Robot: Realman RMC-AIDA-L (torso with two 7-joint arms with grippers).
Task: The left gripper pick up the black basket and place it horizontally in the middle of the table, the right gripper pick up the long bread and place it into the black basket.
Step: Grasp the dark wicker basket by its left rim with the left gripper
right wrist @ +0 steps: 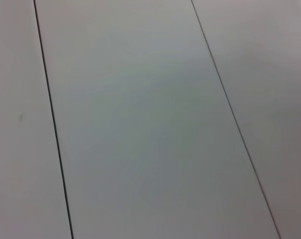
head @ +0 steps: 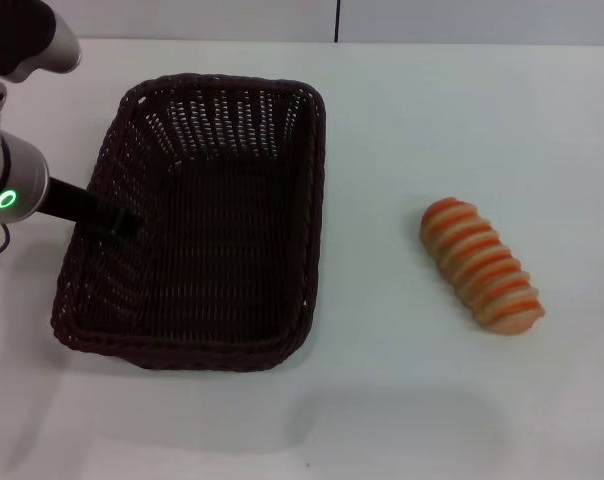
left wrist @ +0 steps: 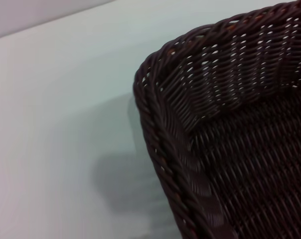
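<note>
The black basket [head: 197,225] stands on the left part of the white table [head: 402,120], its long side running away from me. My left gripper [head: 110,220] reaches from the left across the basket's left rim, its black tip inside the wall. The left wrist view shows a corner of the basket [left wrist: 230,134] close up. The long bread [head: 481,264], striped orange and cream, lies on the table to the right of the basket, well apart from it. My right gripper is out of view; the right wrist view shows only white panels with dark seams.
The left arm's white and grey body with its green ring light [head: 6,199] stands at the table's left edge. A wall [head: 282,18] runs along the table's far edge.
</note>
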